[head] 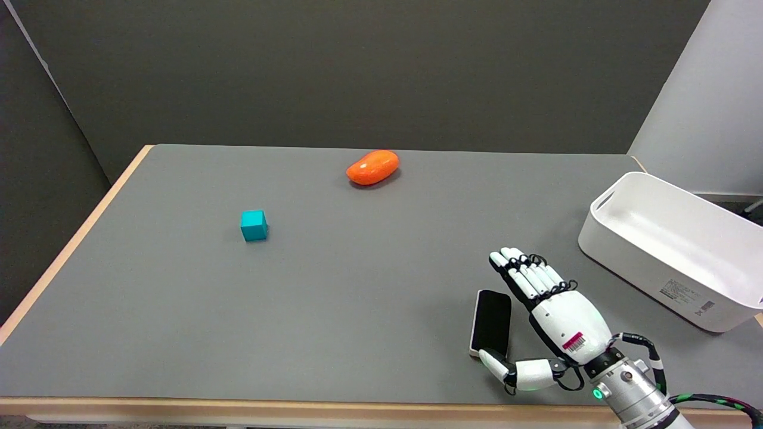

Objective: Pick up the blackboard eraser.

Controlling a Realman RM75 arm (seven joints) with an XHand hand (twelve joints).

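Nearest the camera, the robot's white-and-black right hand (551,325) is spread wide and holds nothing, its thumb at the near end of the flat black rectangular blackboard eraser (492,322) and its fingers just beside the eraser's right long edge. Lying flat near the table's front edge, that 1 eraser looks light, stiff and thin; pinching across its long sides seems best. Farther off sit 1 white plastic bin (673,250), 1 teal cube (254,225) and 1 glossy orange oval object (372,167).

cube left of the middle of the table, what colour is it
Teal; the cube shows plainly in the head view.
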